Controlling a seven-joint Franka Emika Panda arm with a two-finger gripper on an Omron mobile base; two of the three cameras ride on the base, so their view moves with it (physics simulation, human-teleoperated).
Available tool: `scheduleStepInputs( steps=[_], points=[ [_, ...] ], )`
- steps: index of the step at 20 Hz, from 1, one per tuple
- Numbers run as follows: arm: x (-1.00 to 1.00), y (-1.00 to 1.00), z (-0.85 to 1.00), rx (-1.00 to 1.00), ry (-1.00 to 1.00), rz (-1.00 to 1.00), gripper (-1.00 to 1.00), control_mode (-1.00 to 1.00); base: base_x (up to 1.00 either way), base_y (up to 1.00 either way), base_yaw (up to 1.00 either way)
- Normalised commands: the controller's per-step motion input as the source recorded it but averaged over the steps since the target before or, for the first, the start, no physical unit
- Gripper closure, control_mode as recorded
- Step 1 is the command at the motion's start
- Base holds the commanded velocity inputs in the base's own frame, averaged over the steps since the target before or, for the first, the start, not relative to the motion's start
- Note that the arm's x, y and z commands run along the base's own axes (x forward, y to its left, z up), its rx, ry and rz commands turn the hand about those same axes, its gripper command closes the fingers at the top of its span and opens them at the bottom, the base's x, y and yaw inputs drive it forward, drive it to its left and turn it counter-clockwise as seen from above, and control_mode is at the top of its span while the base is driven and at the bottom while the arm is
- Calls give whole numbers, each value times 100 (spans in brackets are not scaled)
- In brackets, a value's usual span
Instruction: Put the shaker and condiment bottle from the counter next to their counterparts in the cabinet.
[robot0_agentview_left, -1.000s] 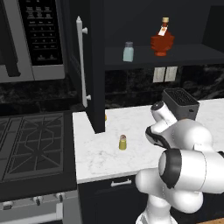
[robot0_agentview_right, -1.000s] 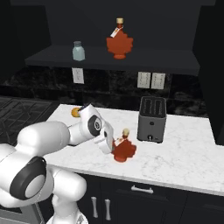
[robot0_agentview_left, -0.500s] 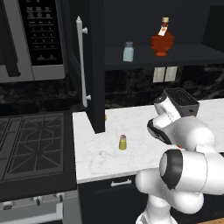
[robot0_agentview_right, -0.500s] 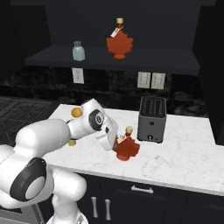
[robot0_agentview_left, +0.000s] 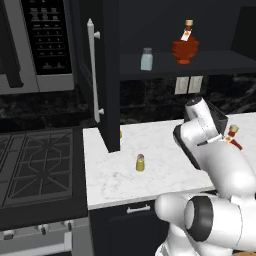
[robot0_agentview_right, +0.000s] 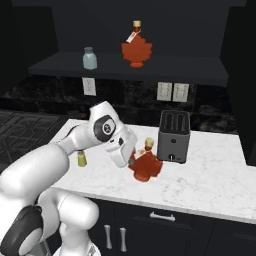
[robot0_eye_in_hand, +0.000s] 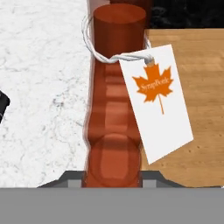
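Now the condiment bottle (robot0_agentview_right: 145, 166) is gripped at the side of its body by the gripper (robot0_agentview_right: 131, 159), jaws closed on it, just left of the toaster (robot0_agentview_right: 173, 136). Its matching bottle (robot0_agentview_right: 136, 49) on the cabinet (robot0_agentview_right: 200, 75) shelf is seen well above the toaster, so an upward lift is judged necessary.

Two red-orange squat glass bottles with tan caps: one on the far shelf (robot0_agentview_right: 136, 49), one on the near counter (robot0_agentview_right: 146, 165). Two shakers: a pale blue-grey silver-capped one (robot0_agentview_right: 89, 58) and a stubby yellow-olive one (robot0_agentview_left: 140, 162). One dark grey toaster (robot0_agentview_right: 173, 136).
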Motion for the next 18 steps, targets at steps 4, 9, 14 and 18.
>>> scheduleStepInputs(
  steps=[4, 9, 14, 18],
  points=[
    [-55, 0, 62, -3, -12, 0, 100, -100, 0, 0, 0],
    [-27, 18, 47, -11, -8, 24, 100, -100, 0, 0, 0],
    [-54, 27, 70, -16, -10, 31, 100, -100, 0, 0, 0],
    [-49, 6, 95, -10, -2, 20, 100, -100, 0, 0, 0]
  ],
)
